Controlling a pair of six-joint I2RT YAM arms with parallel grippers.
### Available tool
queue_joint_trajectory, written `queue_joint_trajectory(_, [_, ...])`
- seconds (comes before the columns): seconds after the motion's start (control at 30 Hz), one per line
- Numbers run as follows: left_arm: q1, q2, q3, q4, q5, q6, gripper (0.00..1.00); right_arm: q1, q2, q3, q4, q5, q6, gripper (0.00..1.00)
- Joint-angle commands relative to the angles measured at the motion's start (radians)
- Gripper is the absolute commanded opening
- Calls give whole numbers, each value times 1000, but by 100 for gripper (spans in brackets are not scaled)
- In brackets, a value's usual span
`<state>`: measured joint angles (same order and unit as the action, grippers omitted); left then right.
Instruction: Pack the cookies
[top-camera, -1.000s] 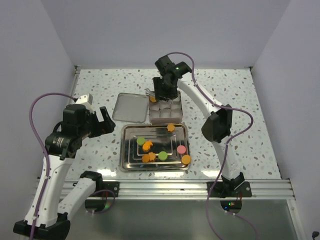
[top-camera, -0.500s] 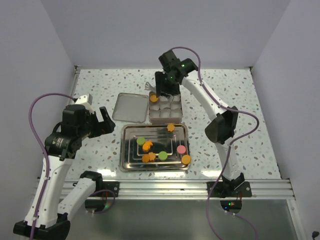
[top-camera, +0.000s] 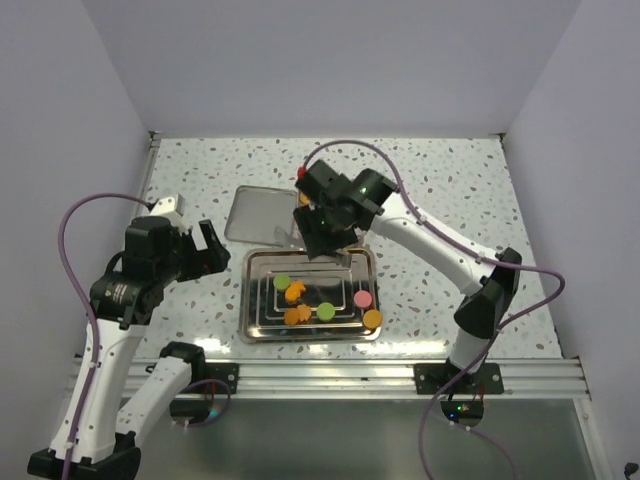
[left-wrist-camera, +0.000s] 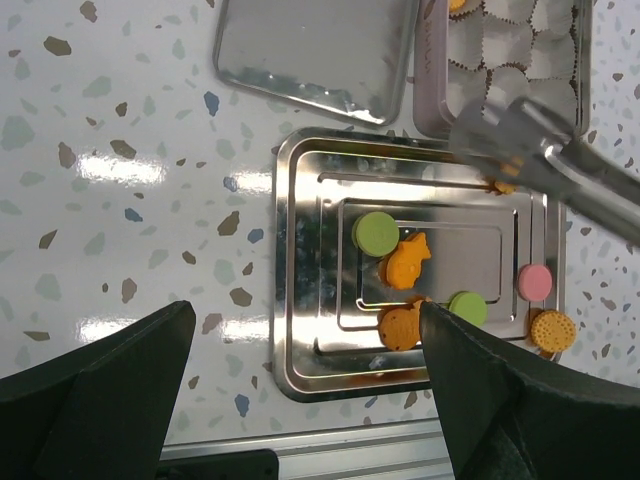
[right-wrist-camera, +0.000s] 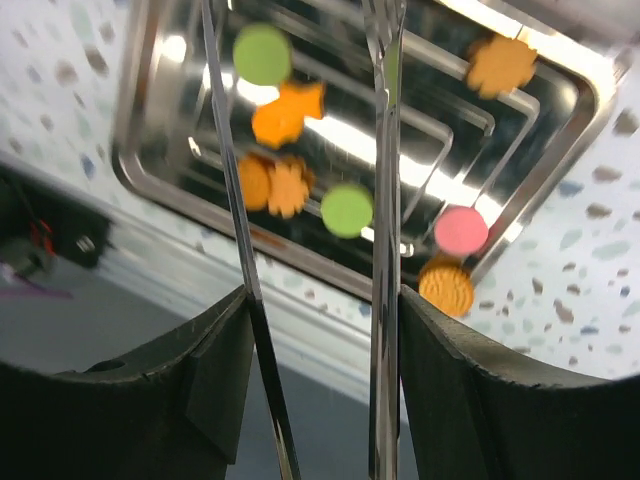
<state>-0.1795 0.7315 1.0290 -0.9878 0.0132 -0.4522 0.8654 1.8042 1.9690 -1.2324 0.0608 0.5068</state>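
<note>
R gripper (right-wrist-camera: 320, 320): jaws part-closed on the handle end of a pair of metal tongs (right-wrist-camera: 384, 200). Blades stand apart, nothing b/w them where visible; tips run off top of wrist view. Gripper + tongs hang above far part of steel tray (left-wrist-camera: 285, 270), angled down at it.

Cookies (right-wrist-camera: 347, 210): eight loose on tray.
- 2 green discs
- pink disc (right-wrist-camera: 460, 230)
- round orange biscuit (right-wrist-camera: 447, 285) at near R corner
- orange shaped ones mid-tray, two of them touching
- orange flower (right-wrist-camera: 502, 65) alone by far rim

One more orange piece (left-wrist-camera: 457, 5) sits in a cup of the box (left-wrist-camera: 430, 90), cut off by frame edge.

Box lies just beyond tray, white paper cups (left-wrist-camera: 520, 40) inside. Metal lid (left-wrist-camera: 310, 50) lies flat on table (left-wrist-camera: 120, 150) beside box, L side.

L gripper (left-wrist-camera: 305, 315): jaws wide open, empty, held above table L of tray, touching nothing.
</note>
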Motion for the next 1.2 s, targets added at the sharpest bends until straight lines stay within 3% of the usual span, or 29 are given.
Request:
queue_joint_trajectory(0.0, [-6, -23, -17, 37, 5, 23, 100, 95, -84, -160, -22, 56, 32, 58])
queue_joint_trajectory(0.17, [-8, -44, -41, 38, 24, 20, 100, 174, -144, -333, -21, 79, 84, 58])
queue_joint_trajectory(0.3, [-14, -60, -64, 41, 37, 12, 100, 227, -137, -352, -29, 82, 114, 57])
queue_joint_trajectory(0.63, [-17, -95, -84, 21, 50, 7, 100, 348, -26, -263, -50, 83, 168, 58])
queue_joint_trajectory(1.17, [-18, -123, -70, -6, 18, 17, 100, 356, 147, -104, -167, 143, 151, 57])
